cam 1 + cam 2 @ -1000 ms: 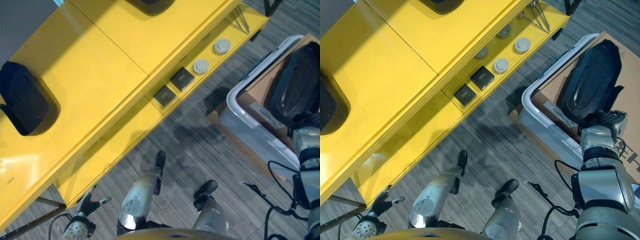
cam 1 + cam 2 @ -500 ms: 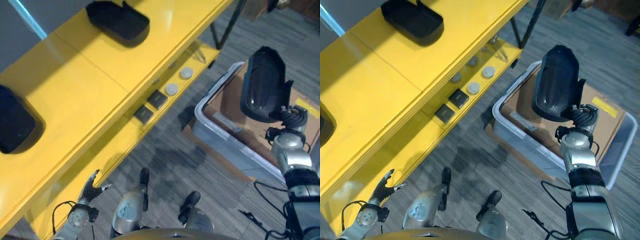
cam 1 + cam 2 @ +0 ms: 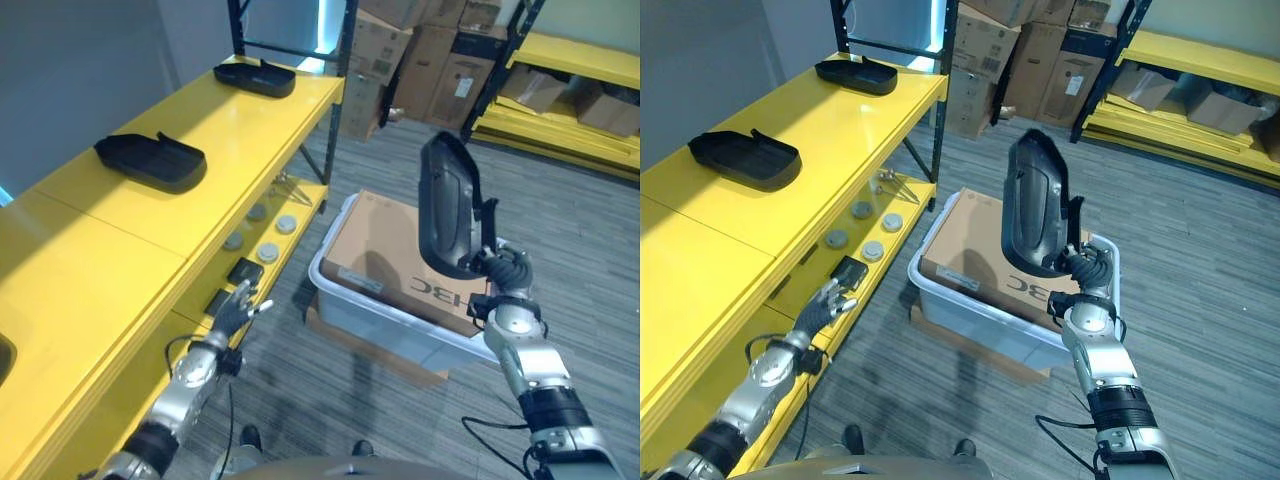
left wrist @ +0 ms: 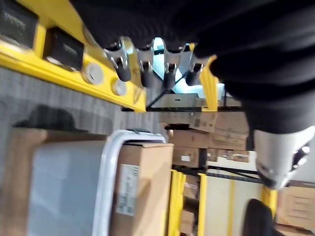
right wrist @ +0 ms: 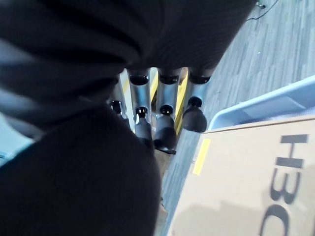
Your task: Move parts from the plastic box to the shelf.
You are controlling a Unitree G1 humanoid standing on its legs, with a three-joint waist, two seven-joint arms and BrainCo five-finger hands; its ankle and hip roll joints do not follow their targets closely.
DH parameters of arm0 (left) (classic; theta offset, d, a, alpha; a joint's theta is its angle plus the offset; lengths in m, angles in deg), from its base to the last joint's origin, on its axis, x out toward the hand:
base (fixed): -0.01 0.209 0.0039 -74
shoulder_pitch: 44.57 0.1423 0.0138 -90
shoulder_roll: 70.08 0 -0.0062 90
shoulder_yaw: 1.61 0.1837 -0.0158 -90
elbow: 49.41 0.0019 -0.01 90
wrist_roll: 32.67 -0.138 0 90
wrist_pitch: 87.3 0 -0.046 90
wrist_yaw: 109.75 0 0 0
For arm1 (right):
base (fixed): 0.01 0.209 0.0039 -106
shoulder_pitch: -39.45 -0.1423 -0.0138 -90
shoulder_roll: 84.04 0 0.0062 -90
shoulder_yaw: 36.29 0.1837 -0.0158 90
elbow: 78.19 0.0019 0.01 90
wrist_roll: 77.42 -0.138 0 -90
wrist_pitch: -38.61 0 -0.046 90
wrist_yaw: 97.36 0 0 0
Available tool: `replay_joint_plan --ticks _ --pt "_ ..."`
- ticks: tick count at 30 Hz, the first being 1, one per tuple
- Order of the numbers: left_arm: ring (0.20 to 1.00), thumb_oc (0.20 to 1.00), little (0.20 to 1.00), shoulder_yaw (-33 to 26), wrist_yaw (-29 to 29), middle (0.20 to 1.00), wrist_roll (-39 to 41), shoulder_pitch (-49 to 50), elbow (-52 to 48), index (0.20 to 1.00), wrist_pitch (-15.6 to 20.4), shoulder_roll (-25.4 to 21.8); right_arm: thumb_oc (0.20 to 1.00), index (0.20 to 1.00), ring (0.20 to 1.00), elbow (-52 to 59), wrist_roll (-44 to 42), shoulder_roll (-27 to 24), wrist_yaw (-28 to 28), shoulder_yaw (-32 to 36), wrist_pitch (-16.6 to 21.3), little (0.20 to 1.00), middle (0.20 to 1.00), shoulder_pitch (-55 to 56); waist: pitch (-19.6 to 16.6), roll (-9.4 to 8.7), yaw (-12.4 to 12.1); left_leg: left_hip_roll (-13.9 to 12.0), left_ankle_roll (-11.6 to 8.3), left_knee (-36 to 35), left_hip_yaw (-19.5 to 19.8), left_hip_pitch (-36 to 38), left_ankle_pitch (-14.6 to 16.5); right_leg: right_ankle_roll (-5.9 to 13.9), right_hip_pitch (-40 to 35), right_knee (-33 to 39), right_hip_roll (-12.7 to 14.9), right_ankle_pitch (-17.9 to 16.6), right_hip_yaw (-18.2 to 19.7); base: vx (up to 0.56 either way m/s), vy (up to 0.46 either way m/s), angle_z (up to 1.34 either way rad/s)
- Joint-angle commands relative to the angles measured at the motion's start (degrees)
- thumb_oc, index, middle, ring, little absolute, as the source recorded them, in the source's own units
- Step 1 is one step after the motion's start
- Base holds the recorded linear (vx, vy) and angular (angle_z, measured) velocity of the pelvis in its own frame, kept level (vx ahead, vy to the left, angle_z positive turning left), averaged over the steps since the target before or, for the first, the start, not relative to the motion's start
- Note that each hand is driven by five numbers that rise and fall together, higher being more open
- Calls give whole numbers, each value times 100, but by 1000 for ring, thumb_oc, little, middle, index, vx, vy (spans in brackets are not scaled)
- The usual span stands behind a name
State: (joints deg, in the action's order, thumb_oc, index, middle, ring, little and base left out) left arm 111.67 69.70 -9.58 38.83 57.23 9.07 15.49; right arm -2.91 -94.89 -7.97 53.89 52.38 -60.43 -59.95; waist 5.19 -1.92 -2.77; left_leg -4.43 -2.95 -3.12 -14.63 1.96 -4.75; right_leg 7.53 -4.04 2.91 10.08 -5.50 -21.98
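Right hand [image 3: 1087, 272] is gripping the black part [image 3: 1035, 205] upright above the plastic box [image 3: 940, 292]; left hand [image 3: 234, 310] is raised and open near the shelf [image 3: 210, 130]. Carry it level, landing between 2 of the trays [image 3: 150, 160].

A long yellow metal shelf [image 3: 830, 130] ran along the robot's left, with three black moulded plastic parts [image 3: 745, 158] on its top board. To its right, on the floor, a pale grey plastic box [image 3: 970, 315] held a brown cardboard carton [image 3: 980, 255].
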Motion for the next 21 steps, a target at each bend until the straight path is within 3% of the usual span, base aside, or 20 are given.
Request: replay_joint_plan --ticks 1,4,5,10,16,21 --pt "1000 1000 1000 260 -16 1000 705 -582 -155 1000 -407 217 200 200 200 102 345 -48 170 -317 384 200 200 -885 -56 51 -212 -150 7 362 -10 -63 447 354 117 -193 289 154 218 6 -12 -7" --pt "1000 1000 1000 370 192 1000 1243 -1046 -218 1000 -797 438 200 200 200 48 384 171 237 -680 288 200 200 -1093 -130 73 -107 -156 3 347 -42 -6 428 348 97 -177 268 147 272 18 -5 -12" --pt "1000 1000 1000 432 338 1000 1396 -1374 -102 1000 -1164 609 200 200 200 -41 374 330 296 -959 180 200 200 -1266 -197 90 -39 -160 -9 357 -79 36 426 341 74 -172 246 157 306 34 -7 -15" --pt "1000 1000 1000 564 337 1000 1590 -1643 148 1000 -1669 812 200 200 200 -209 460 475 434 -1363 81 200 200 -1424 -268 115 25 -181 -16 389 -145 75 428 318 45 -184 225 188 326 31 -11 -7" --pt "1000 1000 1000 657 314 1000 1485 -1755 283 1000 -2082 846 200 200 200 -313 513 558 476 -1616 -32 200 200 -1551 -304 135 20 -183 -21 416 -156 91 446 306 6 -185 207 222 326 16 -4 -3" --pt "1000 1000 1000 540 225 1000 1556 -1814 259 1000 -2272 796 200 200 200 -349 821 535 824 -1814 -195 200 200 -1521 -332 152 14 -183 -27 420 -154 135 452 297 -41 -196 195 251 325 36 4 -2"
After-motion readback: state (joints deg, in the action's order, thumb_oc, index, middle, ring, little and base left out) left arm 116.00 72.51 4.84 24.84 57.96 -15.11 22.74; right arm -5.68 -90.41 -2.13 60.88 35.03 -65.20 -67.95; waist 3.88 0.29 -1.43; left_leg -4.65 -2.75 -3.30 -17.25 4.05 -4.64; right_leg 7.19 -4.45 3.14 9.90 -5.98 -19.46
